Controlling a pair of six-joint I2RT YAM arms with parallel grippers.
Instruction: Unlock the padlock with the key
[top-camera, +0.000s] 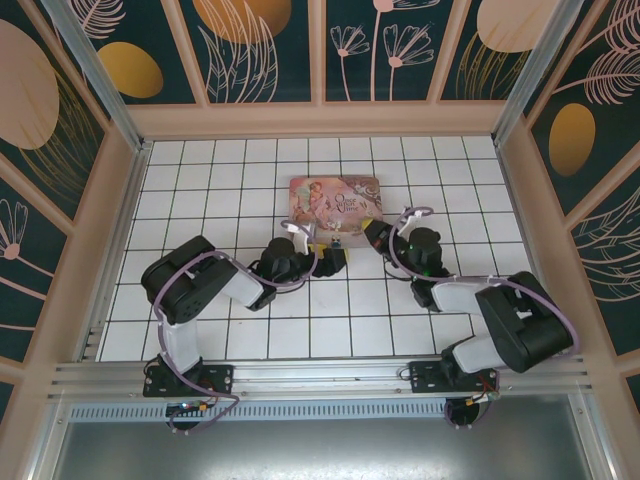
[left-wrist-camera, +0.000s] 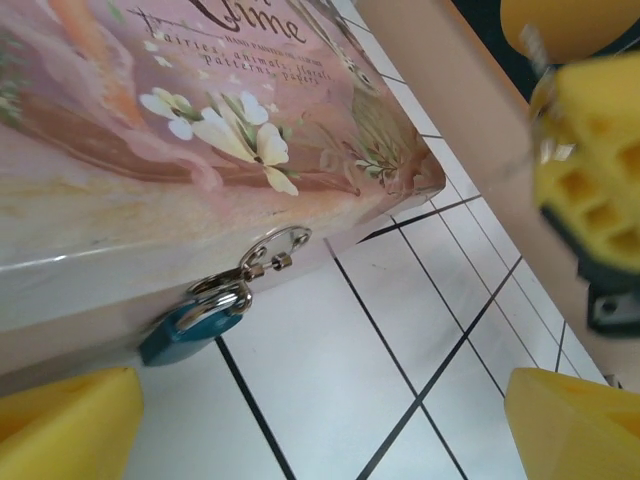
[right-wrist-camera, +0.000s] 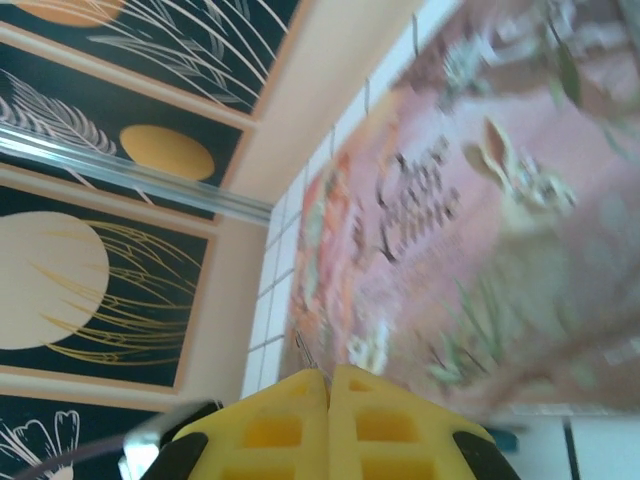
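L fingers (left-wrist-camera: 60, 425) spread nr padlock (left-wrist-camera: 190, 330) — R fingers (right-wrist-camera: 270, 430) pinched together.

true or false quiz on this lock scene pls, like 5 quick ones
1. The padlock hangs at the front edge of the pink tin. True.
2. The left gripper is clamped on the padlock. False: its fingers are spread wide, and the padlock sits ahead of them, untouched.
3. The right gripper has its fingers pressed together. True; a thin metal piece, probably the key, pokes out between them.
4. The tin's lid stands open. False: it lies shut and flat.
5. The padlock's body is red. False: it is blue, with a silvery shackle.
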